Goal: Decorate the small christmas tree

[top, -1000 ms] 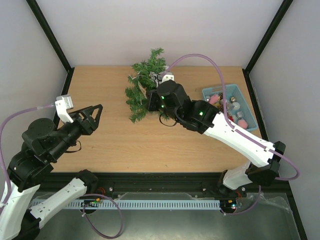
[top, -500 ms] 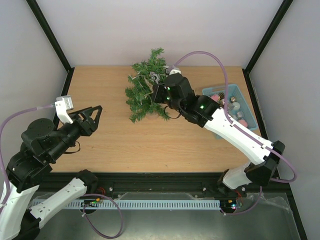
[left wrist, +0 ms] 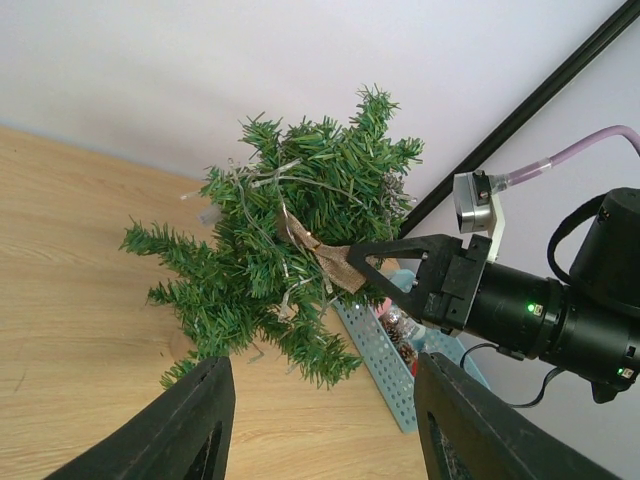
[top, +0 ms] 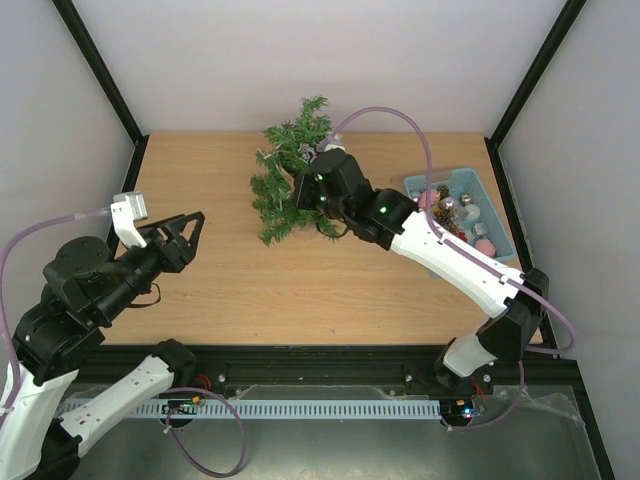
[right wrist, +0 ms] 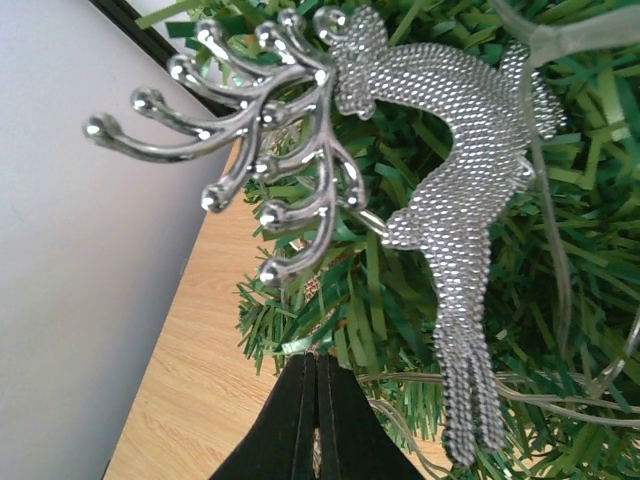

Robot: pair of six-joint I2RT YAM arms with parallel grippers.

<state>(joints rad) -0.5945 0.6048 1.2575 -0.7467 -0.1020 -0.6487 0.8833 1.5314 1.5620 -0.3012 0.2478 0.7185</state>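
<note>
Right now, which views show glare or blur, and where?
Right wrist view: the silver glittery reindeer ornament is sharp, with glare spots on its antlers; left wrist view: the small dark-green christmas tree is sharp, evenly lit; top external view: even light, faint shadows.

basket (top: 440,176) lies right of the tree (top: 283,190), seemingly apart.

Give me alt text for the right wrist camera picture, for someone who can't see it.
A glittery silver reindeer ornament with shiny curled antlers lies against the bushy dark-green needles of the small artificial christmas tree, filling most of the view. The black right gripper, shut, pokes up from the bottom edge below it.
</note>
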